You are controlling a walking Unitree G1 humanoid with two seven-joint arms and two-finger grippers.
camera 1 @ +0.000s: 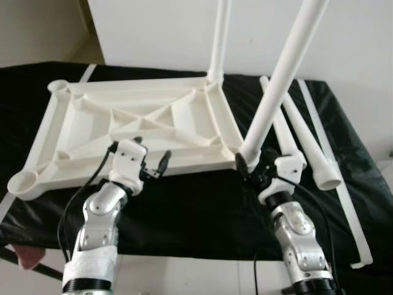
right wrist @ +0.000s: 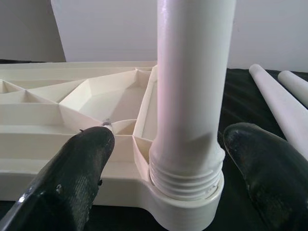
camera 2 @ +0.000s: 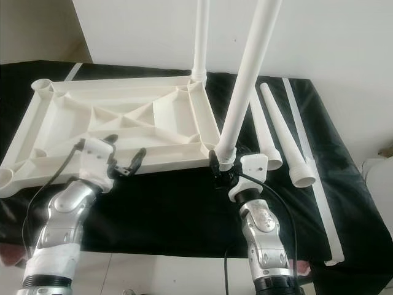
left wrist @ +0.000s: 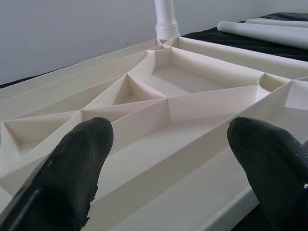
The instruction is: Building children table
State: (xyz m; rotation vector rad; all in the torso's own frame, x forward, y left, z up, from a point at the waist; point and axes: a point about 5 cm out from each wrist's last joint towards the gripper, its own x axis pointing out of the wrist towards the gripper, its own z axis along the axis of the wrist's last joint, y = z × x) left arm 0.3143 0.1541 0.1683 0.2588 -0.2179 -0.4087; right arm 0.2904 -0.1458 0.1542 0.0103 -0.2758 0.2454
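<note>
Now the leg (right wrist: 192,86) stands nearly upright in the tabletop's (camera 1: 135,123) near corner socket, between the right claw's (right wrist: 163,168) wide fingers; left claw (left wrist: 168,168) wide, hovering over the tabletop.

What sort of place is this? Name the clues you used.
Probably a room at home used as an assembly spot: an upturned white tabletop on a black-covered surface, loose legs beside it, and a plain white wall behind.

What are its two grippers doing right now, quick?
Left gripper: open, above the upturned white plastic tabletop.
Right gripper: open around the white plastic table leg.
</note>
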